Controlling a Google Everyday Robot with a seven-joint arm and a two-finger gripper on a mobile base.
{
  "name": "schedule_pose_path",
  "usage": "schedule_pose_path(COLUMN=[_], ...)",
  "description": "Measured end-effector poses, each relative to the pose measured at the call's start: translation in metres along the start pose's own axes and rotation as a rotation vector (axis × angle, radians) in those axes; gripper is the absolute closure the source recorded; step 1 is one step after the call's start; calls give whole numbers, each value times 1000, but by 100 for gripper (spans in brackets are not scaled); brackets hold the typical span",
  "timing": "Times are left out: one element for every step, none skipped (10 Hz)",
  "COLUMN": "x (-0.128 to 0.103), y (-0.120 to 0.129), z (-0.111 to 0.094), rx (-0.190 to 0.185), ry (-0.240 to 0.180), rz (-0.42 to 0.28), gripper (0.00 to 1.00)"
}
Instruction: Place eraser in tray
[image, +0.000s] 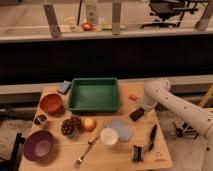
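Camera view shows the hand (138, 111) on the eraser (135, 116), grip impossible to tell; it should lift well clear before crossing the nearby tray (94, 107) wall.

Desk (116, 158) is light matt wood. The tray (94, 108) by the far edge is smooth green plastic. Eraser (136, 115) is matt black, with the gripper (142, 107) right over it near the right edge, on a smooth white arm (167, 97).
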Motion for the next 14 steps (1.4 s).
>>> schedule_pose_path(x=[-2,-4,-8,-9,-10,-9,-9,-9,-9,-9,-9,-9,-11,-13], y=[1,2,4,4,3,5,6,6,6,6,5,5,5,1], z=[4,8,14,16,16,14,13,11,11,11,11,11,9,1], rx=[-9,-15,-32,-37,-38,-41,-43,-42,-42,-42,-42,-41,-41,-35], ry=[-6,-10,-18,-22,-24,-24,-24,-24,-24,-24,-24,-24,-19,-2], rz=[-6,-12,-25,-30,-37,-34,-30,-30,-31,-31,-32,-32,-41,-56], gripper=[23,28,42,51,61,72,81,91,98,100,100,100,100,100])
